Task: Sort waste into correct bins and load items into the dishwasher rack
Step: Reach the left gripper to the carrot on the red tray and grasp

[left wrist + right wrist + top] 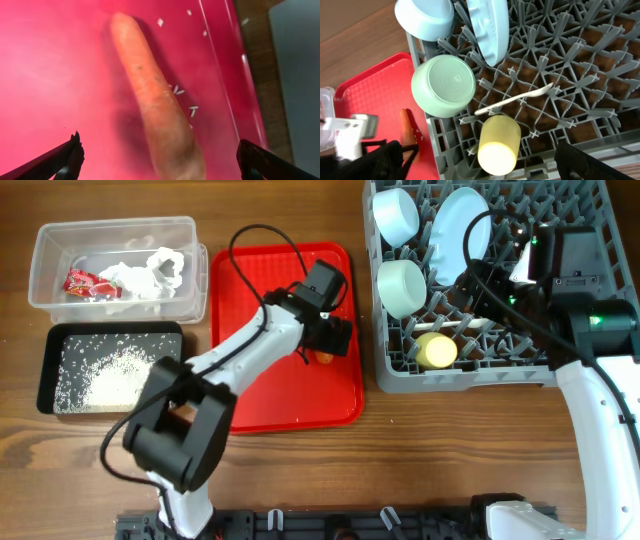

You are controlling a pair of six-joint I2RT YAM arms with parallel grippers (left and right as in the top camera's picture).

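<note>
The orange carrot point(155, 90) lies on the flat red tray point(45, 60), with a few rice grains point(180, 91) beside it. My left gripper point(160, 157) is open with one finger on each side of the carrot's thick end, not closed on it; in the overhead view it point(325, 340) hovers over the carrot point(324, 358). My right gripper point(487, 167) is open and empty above the grey dishwasher rack point(580, 370). The rack holds two bowls point(395, 215) point(402, 287), the plate point(455, 225), the yellow cup point(436, 351) and the white spoon point(515, 99).
The clear tub point(45, 255) at far left holds the red wrapper point(80, 281) and white tissue point(150, 272). The black tray point(50, 340) in front of it holds rice point(105, 375). The red tray's right rim point(355, 330) lies close to the rack.
</note>
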